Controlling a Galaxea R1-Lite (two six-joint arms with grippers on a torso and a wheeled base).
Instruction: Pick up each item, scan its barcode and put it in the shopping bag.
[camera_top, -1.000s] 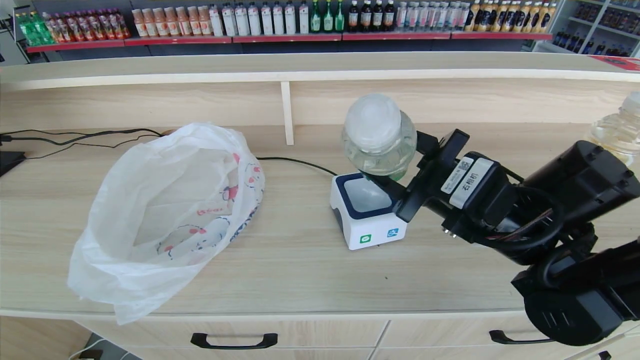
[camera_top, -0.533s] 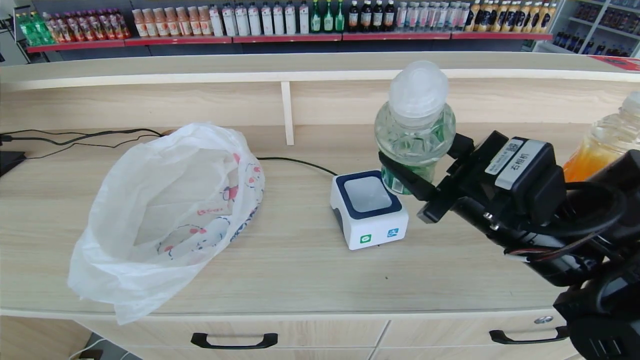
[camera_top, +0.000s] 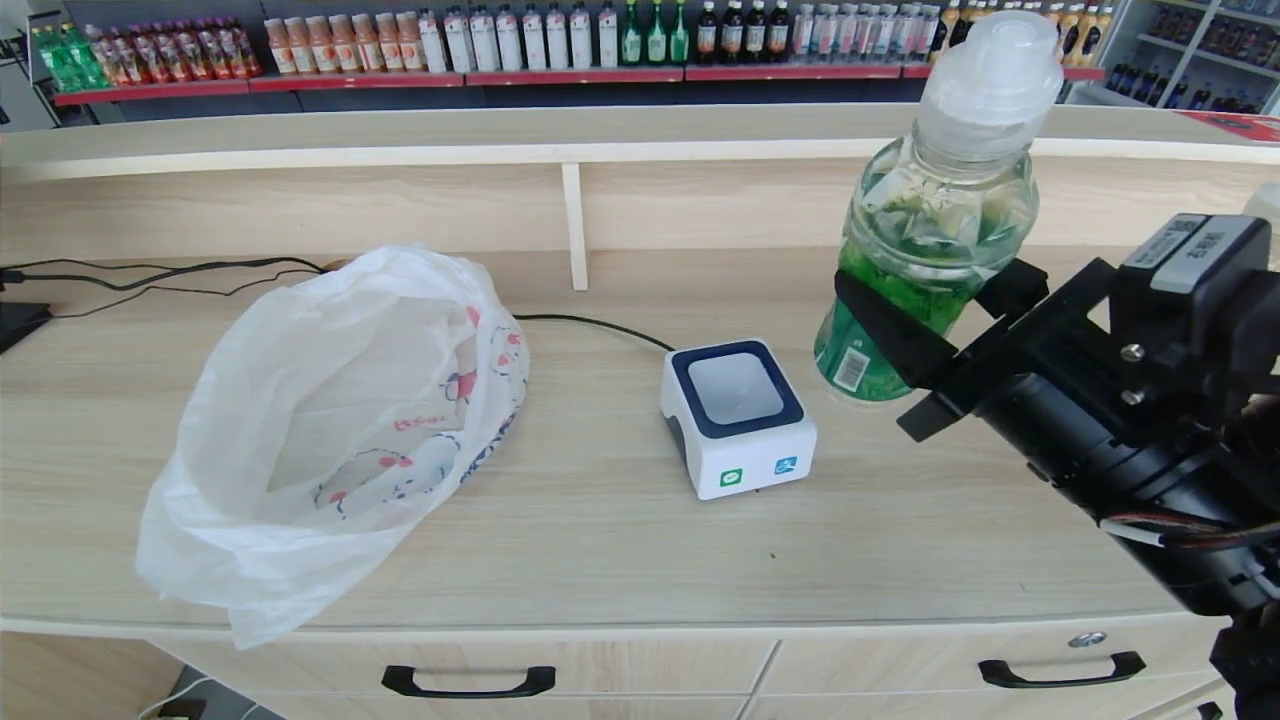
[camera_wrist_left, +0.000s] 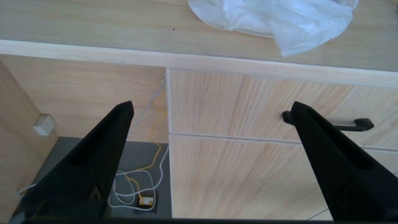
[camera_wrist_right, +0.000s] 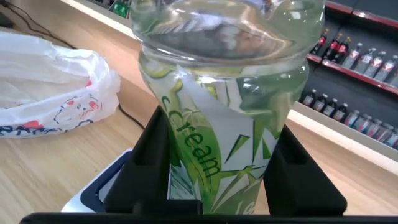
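Counter (camera_top: 600, 540): a black cable (camera_top: 590, 325) runs along it from behind the shopping bag (camera_top: 330, 430) to the scanner (camera_top: 737, 415). An upright wooden divider (camera_top: 572, 225) stands behind them. Nothing lies between bag and scanner.

Shopping bag: slumped on the left of the counter, mouth open, printed white film showing inside.

Bottle (camera_top: 940, 220): clear, holding liquid, green label, white cap, barcode low on its side. It is held nearly upright in the air, above and to the right of the scanner.

Right gripper (camera_top: 930, 310): fingers clamped on the bottle's lower body.

Left gripper (camera_wrist_left: 211, 155): fingers spread wide, holding nothing, in front of the drawer fronts (camera_wrist_left: 249, 180) below the counter edge.
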